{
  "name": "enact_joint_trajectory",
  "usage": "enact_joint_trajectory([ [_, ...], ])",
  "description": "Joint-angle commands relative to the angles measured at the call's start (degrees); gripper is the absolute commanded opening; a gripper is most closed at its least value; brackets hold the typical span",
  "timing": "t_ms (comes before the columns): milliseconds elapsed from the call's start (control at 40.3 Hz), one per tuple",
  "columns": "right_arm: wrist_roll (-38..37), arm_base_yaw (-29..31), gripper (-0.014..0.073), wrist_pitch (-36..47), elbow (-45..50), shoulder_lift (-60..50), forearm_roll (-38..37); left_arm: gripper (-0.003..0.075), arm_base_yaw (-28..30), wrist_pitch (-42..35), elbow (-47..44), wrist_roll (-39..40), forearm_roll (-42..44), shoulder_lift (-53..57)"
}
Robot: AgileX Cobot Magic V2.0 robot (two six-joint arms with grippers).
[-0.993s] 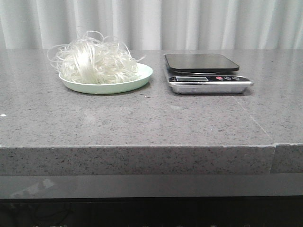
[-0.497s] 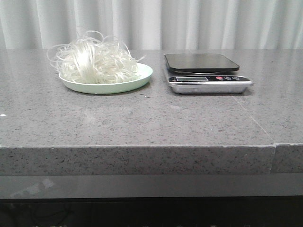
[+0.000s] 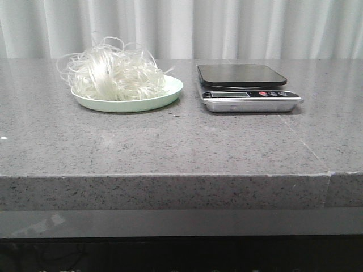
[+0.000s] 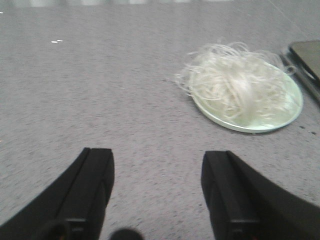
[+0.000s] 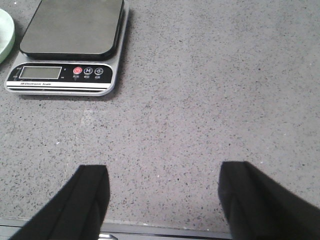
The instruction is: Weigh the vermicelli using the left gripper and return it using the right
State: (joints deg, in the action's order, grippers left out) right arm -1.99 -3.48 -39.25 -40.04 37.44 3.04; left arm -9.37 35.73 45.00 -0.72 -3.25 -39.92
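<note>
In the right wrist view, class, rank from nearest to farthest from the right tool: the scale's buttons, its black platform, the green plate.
1. Scale's buttons: on the silver front strip, facing the right tool.
2. Black platform: behind the buttons.
3. Green plate: only a sliver showing, beyond the scale's left side.
</note>
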Motion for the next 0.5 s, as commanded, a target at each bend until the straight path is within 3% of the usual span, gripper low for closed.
enact_joint_trajectory([
  [0, 0.5, 0.3, 0.0575, 3.2, -1.9, 0.5, 0.0, 0.0481, -4.4, -3.8, 4.9, -0.2, -0.9, -5.7],
  [223, 0.5, 0.3, 0.0575, 3.2, -1.9, 0.5, 0.0, 0.0481, -13.0, -7.0, 11.3, -0.2, -0.9, -17.7],
  [472, 0.5, 0.3, 0.0575, 3.2, -1.9, 0.5, 0.0, 0.0481, -15.5, -6.7, 19.1, -0.2, -2.8, -31.5],
])
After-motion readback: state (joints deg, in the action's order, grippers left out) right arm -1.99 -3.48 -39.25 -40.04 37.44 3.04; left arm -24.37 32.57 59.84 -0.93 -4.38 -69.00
